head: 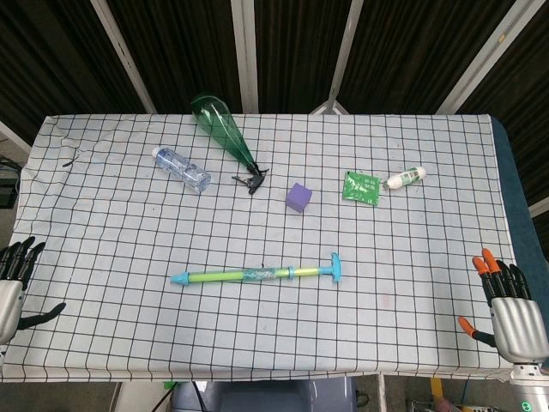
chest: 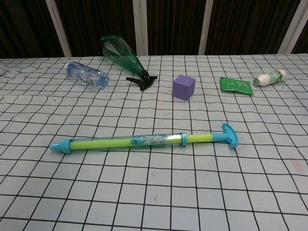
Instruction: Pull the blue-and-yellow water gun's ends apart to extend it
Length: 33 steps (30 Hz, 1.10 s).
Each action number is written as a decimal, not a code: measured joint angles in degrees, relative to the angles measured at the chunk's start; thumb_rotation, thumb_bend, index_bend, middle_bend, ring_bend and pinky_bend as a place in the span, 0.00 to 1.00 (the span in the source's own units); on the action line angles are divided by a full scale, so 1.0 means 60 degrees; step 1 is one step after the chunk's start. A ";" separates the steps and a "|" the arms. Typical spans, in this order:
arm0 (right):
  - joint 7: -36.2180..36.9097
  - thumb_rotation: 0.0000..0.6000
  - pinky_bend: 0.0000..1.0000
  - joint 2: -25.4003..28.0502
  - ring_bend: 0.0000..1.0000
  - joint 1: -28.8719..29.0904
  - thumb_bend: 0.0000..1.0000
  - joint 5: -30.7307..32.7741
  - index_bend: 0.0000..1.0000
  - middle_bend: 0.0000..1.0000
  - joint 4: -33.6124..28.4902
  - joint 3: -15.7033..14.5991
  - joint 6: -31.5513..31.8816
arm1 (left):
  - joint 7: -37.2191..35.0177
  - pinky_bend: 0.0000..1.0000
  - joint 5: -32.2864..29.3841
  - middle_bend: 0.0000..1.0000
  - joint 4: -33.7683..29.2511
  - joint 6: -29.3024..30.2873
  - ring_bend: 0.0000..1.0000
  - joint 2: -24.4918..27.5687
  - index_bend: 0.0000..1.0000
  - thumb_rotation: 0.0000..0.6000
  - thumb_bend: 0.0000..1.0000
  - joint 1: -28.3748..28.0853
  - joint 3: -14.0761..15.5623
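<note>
1. The water gun lies flat near the middle of the surface, a slim plastic tube with a clear barrel over a yellow-green core, a blue cone tip at the robot's left and a blue T-handle at its right.
2. A short length of the yellow-green rod shows between barrel and handle.
3. The surface wears a white cloth with a black grid, slightly rumpled along its edges.
4. The left hand sits at the near left edge, dark fingers spread and grasping nothing.
5. The right hand sits at the near right corner, orange-tipped fingers apart, likewise released.
6. Both hands are well apart from the water gun, with bare cloth between.
7. Farther back lie a clear bottle on its side, a green spray bottle tipped over, a purple cube, a green packet and a small white bottle.
</note>
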 measured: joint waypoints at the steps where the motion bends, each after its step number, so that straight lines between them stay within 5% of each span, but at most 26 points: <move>1: 0.0005 1.00 0.00 -0.0001 0.00 0.0000 0.20 0.0001 0.00 0.00 0.0004 0.0001 0.0002 | -0.0001 0.00 0.0002 0.00 0.0002 0.0003 0.00 0.0003 0.00 1.00 0.15 0.0002 0.0000; 26: 0.0269 1.00 0.00 -0.0137 0.00 0.0269 0.20 -0.0578 0.00 0.00 0.0008 -0.0011 -0.0032 | -0.0174 0.00 -0.0031 0.00 -0.0136 -0.0004 0.00 0.0153 0.00 1.00 0.15 0.0035 0.0006; 33: 0.0383 1.00 0.00 -0.0177 0.00 0.0844 0.20 -0.0866 0.16 0.01 -0.0372 0.0062 -0.0677 | -0.0035 0.00 0.0043 0.00 -0.0204 -0.0083 0.00 0.0135 0.00 1.00 0.15 -0.0007 0.0051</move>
